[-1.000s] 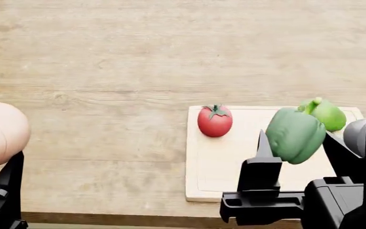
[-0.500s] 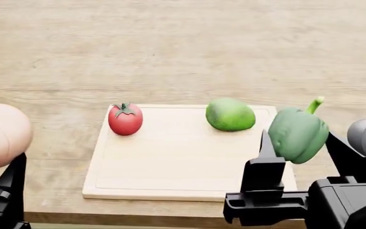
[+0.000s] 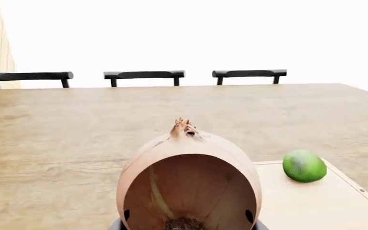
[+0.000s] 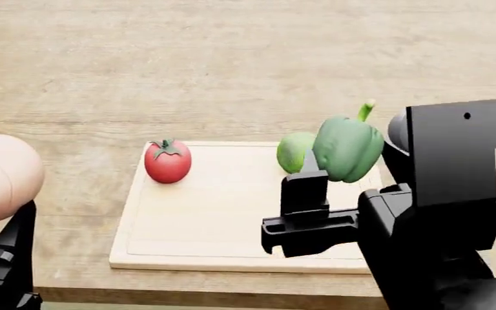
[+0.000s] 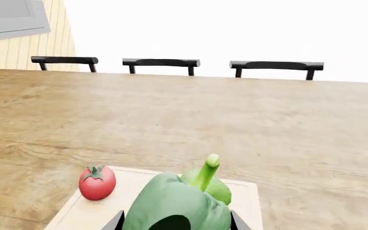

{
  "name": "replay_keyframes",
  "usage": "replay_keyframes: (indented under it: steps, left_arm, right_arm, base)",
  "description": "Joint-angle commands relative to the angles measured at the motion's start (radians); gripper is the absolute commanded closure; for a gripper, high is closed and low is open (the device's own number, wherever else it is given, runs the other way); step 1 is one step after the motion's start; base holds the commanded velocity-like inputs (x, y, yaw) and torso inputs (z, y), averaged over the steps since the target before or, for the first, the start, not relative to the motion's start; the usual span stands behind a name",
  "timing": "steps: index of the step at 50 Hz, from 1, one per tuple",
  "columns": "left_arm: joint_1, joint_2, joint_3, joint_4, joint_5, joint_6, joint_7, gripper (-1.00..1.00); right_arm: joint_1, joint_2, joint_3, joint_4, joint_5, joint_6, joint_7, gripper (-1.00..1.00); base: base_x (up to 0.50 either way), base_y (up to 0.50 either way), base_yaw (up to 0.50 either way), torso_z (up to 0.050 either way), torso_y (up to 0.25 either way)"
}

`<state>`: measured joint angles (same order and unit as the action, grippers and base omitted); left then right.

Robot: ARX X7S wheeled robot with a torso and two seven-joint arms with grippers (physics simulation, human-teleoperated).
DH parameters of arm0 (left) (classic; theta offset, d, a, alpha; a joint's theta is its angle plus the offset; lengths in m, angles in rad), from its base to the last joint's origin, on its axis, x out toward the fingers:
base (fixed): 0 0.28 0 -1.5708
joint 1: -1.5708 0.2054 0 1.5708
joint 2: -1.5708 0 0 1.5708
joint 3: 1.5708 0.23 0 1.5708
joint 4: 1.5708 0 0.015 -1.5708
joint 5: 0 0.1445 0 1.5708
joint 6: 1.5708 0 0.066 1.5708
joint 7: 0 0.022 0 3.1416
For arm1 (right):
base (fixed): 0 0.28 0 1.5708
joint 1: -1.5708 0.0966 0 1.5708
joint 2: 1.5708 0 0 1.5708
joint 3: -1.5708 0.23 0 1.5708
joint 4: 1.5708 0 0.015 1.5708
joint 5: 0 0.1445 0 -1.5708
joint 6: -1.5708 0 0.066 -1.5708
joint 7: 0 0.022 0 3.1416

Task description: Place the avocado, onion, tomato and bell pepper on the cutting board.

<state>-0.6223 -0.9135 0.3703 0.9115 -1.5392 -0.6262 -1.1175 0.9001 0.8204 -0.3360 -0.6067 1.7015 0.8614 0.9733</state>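
Nearest to me, at the near edge of the surface (image 4: pixel 230 71): my left fingers (image 4: pixel 7 258), dark, low at the left of the head view. They are closed on the onion (image 4: pixel 2 177), which is lifted clear of the surface, outside the board's left edge. In the left wrist view the onion (image 3: pixel 190 182) fills the foreground, its dry brown tip pointing up.

Next, right side: my right fingers (image 4: pixel 304 187), closed around the bell pepper (image 4: pixel 347 147). The pepper is held in the air over the right half of the cutting board (image 4: pixel 214 226), stem tilted up and away from me. The right wrist view shows the pepper (image 5: pixel 178 203) between the two dark finger plates, stem rising from its top.

The cutting board lies at the near edge of the surface, long side toward me, pale wood with a shallow groove along its rim.

On the board, far left corner: tomato (image 4: pixel 168 161), upright, green calyx on top, resting on the wood. Also seen in the right wrist view (image 5: pixel 97 182).

On the board, toward the far right corner: avocado (image 4: pixel 293 152), smooth and green, partly hidden behind the pepper in the head view; whether the two touch I cannot tell. The left wrist view shows the avocado (image 3: pixel 304 166) sitting alone on the board (image 3: pixel 312 206).

Beyond the board: bare wood-grain surface to its far edge, where three dark chair backs (image 5: pixel 161 63) stand in a row.
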Motion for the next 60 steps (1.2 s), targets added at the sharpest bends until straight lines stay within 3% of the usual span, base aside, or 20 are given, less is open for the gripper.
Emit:
replay_keyframes:
  steps: [1, 21, 49, 50, 60]
  left_arm:
    - [0.022, -0.004, -0.008, -0.007, 0.014, 0.028, 0.011, 1.0]
    - [0.043, -0.024, -0.017, 0.02, -0.007, 0.042, -0.01, 1.0]
    - [0.039, -0.029, -0.016, 0.028, -0.025, 0.045, -0.024, 1.0]
    - [0.04, -0.029, -0.017, 0.029, -0.025, 0.046, -0.023, 1.0]
    - [0.042, -0.031, -0.017, 0.03, -0.025, 0.046, -0.021, 1.0]
  right_arm:
    - [0.071, -0.125, -0.11, 0.18, -0.189, 0.057, -0.143, 1.0]
    - [-0.004, -0.175, -0.2, 0.324, -0.341, 0.029, -0.23, 1.0]
    - [-0.067, -0.179, -0.221, 0.352, -0.354, 0.009, -0.239, 1.0]
    - [-0.065, -0.178, -0.223, 0.349, -0.356, 0.011, -0.237, -1.0]
    - [-0.046, -0.167, -0.201, 0.311, -0.326, 0.014, -0.207, -1.0]
  base:
    - [0.0, 0.0, 0.0, 0.0, 0.0]
    - [0.0, 0.0, 0.0, 0.0, 0.0]
    - [0.0, 0.0, 0.0, 0.0, 0.0]
    - [0.0, 0.0, 0.0, 0.0, 0.0]
    - [0.0, 0.0, 0.0, 0.0, 0.001]
